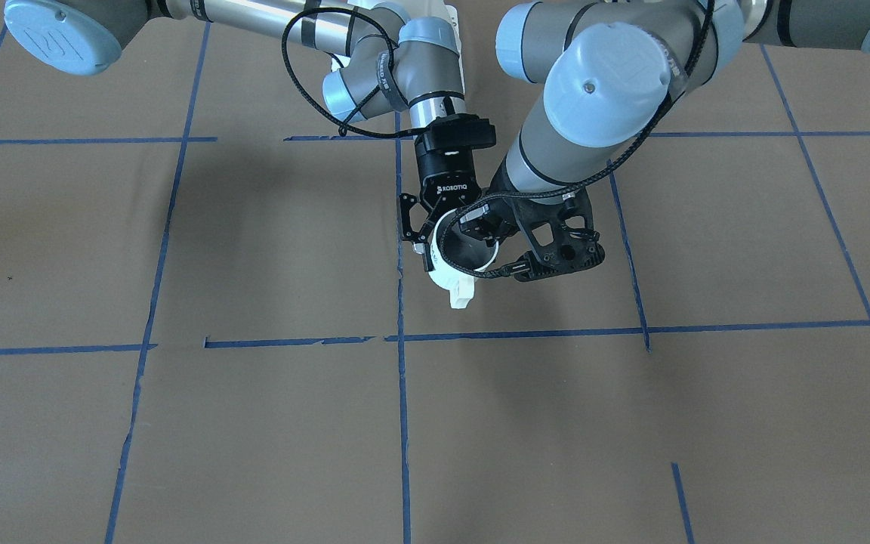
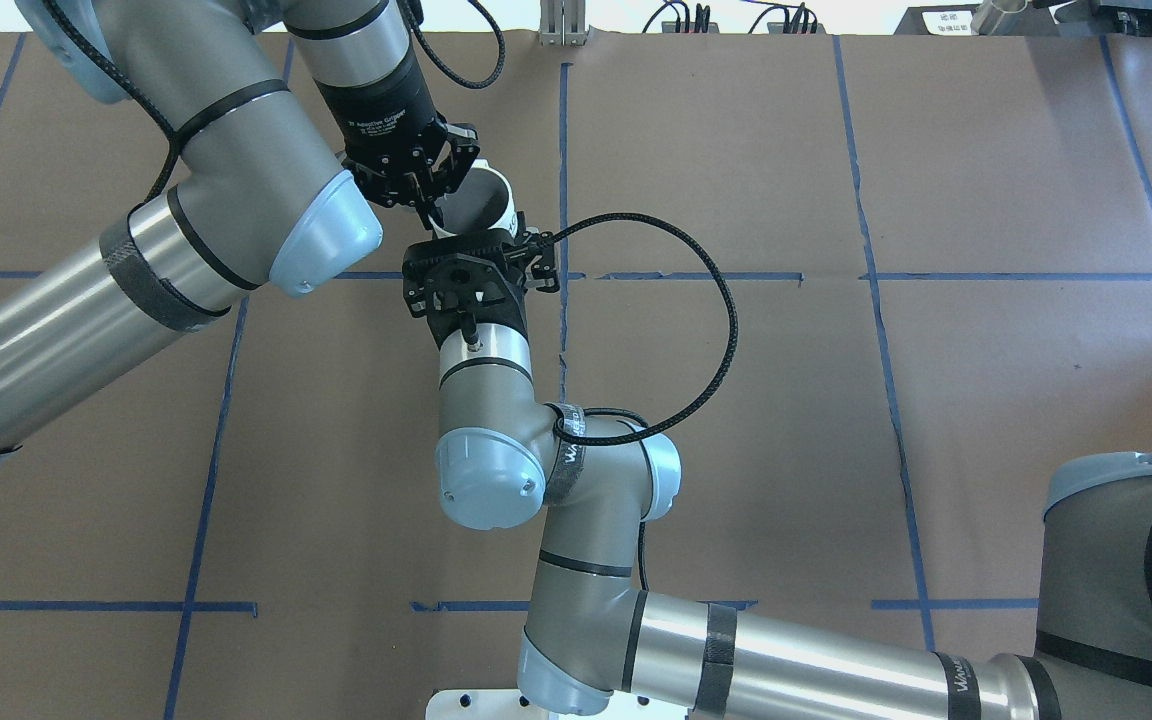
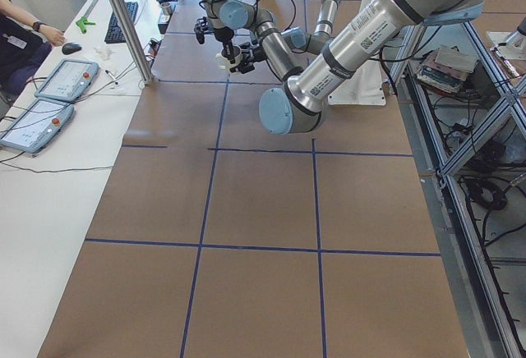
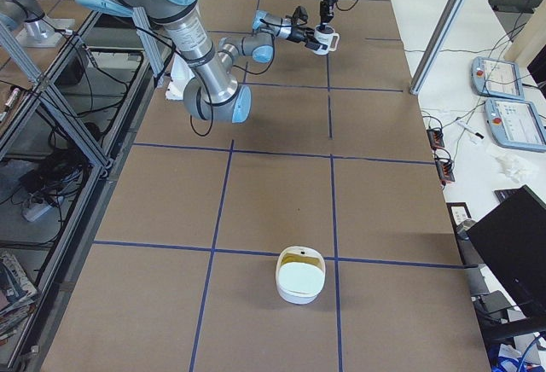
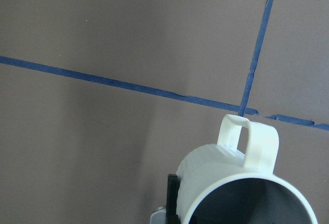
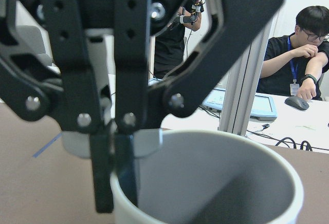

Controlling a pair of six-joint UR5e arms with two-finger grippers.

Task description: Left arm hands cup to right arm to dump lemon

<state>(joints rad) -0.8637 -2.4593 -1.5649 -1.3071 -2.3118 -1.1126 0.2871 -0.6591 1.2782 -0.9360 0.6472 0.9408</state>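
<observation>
Being rigid and smooth, the cup (image 5: 241, 168) is judged slippery; its rim is pinched by left gripper (image 2: 429, 205), its body held by right gripper (image 6: 114, 180).

White rounded-square container (image 4: 300, 275) sits on the brown paper-covered table (image 4: 273, 210), over a blue tape line (image 4: 153, 246). Beside the table: silver aluminium post (image 3: 125, 21), two grey touchscreen pendants (image 3: 67, 79) (image 3: 31, 126), seated person in black shirt (image 6: 300, 39).

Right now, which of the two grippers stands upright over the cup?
The left gripper: it hangs vertically, pinching the cup rim from above. The right gripper, marked ROBOTIQ, reaches in nearly level from the robot's side.
</observation>
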